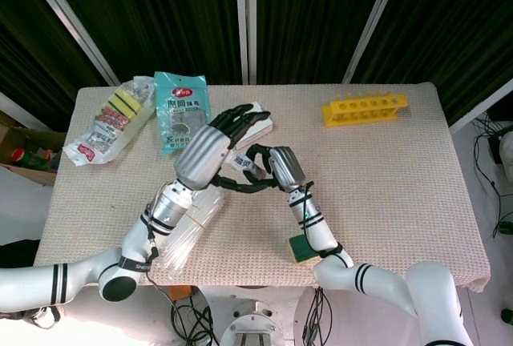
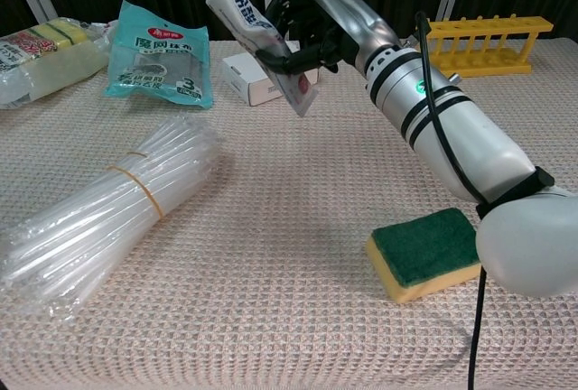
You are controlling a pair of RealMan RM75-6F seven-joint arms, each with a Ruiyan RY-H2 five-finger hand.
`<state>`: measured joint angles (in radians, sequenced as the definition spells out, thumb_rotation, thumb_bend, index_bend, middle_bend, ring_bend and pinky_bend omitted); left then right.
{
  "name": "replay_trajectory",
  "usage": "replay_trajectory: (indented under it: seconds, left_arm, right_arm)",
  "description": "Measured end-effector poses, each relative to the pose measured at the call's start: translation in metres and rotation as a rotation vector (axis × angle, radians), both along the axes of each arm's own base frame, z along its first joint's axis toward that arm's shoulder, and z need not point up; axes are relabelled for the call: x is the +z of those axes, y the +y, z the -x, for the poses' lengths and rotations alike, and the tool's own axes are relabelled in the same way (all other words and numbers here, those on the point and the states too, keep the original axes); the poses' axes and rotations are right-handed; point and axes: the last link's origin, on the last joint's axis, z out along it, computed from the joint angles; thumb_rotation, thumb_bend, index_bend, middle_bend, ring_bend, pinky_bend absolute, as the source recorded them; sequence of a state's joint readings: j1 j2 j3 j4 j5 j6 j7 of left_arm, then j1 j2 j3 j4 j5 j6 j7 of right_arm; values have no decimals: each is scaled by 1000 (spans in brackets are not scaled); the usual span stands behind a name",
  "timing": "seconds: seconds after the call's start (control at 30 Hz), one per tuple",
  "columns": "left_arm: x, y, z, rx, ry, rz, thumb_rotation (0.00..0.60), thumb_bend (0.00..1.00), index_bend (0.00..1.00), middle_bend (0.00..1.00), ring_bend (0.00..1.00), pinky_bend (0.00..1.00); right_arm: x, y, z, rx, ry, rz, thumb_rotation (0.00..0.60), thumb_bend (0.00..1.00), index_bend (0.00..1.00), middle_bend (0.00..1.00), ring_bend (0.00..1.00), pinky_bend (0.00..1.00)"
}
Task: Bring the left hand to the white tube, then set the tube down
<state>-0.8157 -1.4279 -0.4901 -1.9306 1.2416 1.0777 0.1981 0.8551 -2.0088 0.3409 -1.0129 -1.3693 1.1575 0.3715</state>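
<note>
Reaching over the desk (image 1: 385, 170) in the head view, the left robot hand (image 1: 210, 150) spreads its fingers, holding nothing, just beside the white tube (image 1: 243, 161), which is partly hidden there. In the chest view, the right robot hand (image 2: 312, 24) grips the tube (image 2: 257, 36) tilted in the air, above a white box (image 2: 256, 81).

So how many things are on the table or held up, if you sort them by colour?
White: 2, the tube and the box
Yellow: 2, the rack and the sponge pack
Teal: 1, the packet
Clear: 1, the straw bundle
Green and yellow: 1, the loose sponge
Total: 7
</note>
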Motion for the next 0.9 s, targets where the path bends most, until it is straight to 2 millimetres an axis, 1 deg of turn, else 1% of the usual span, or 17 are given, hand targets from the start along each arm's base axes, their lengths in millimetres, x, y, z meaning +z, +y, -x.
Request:
replay_trajectory:
  seconds: [0.03, 0.07, 0.13, 0.23, 0.5, 0.77, 0.9]
  left_arm:
    - [-4, 2, -5, -3, -4, 1, 25, 0, 120, 193, 96, 179]
    - [-7, 4, -9, -5, -7, 2, 0, 0, 121, 193, 96, 176]
    - [-14, 8, -15, -8, -7, -6, 0, 0, 125, 193, 96, 171]
    - [-23, 13, -19, -14, 16, -41, 0, 0, 133, 193, 96, 163]
    - [-47, 21, -18, -28, 88, -107, 0, 0, 136, 193, 96, 160]
    - [-65, 25, -18, -34, 134, -140, 0, 0, 136, 193, 96, 158]
    - [-73, 30, -16, -19, 159, -135, 0, 0, 136, 193, 96, 159]
  right_arm:
    - [-1, 0, 0, -1, 1, -1, 600, 506, 1000, 911, 806, 925]
    - [-1, 1, 0, -2, 1, -2, 600, 506, 1000, 911, 806, 925]
    - [-2, 1, -1, -3, -5, -5, 600, 507, 1000, 911, 806, 925]
    - [-3, 3, -4, 0, -17, -11, 600, 507, 1000, 911, 806, 925]
    - [-1, 8, -12, 9, -47, -26, 600, 507, 1000, 911, 806, 925]
    - [2, 11, -17, -3, -73, -52, 600, 507, 1000, 911, 806, 925]
    - [3, 11, -16, -4, -68, -49, 600, 508, 1000, 911, 806, 925]
